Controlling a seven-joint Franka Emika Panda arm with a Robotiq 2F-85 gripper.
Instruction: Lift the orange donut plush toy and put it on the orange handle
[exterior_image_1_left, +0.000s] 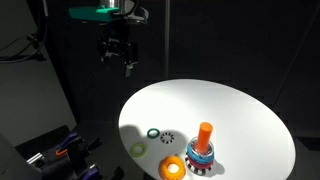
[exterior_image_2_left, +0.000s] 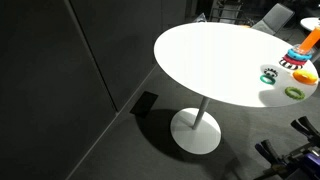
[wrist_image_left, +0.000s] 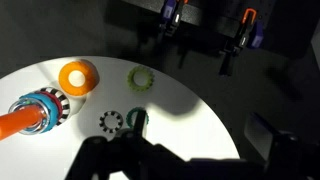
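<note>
While the end effector (exterior_image_1_left: 117, 66) hangs high above the left edge of the round white desk (exterior_image_1_left: 240, 110), its two fingers stand spread wide with nothing between them. The orange donut plush toy (exterior_image_1_left: 173, 167) lies flat on the desk near the front rim, just beside the striped base (exterior_image_1_left: 200, 157) of the orange handle (exterior_image_1_left: 205, 133), which stands upright with rings stacked on it. In the wrist view the donut (wrist_image_left: 77, 76) shows its pale centre, with the base (wrist_image_left: 45, 105) close by.

Farther along the desk lie a thin dark-green ring (exterior_image_1_left: 153, 132), a thin yellow-green ring (exterior_image_1_left: 137, 149) and a small toothed ring (exterior_image_1_left: 170, 138), each apart from the others. In both exterior views the toys sit together on one side of the desk (exterior_image_2_left: 210, 60).
</note>
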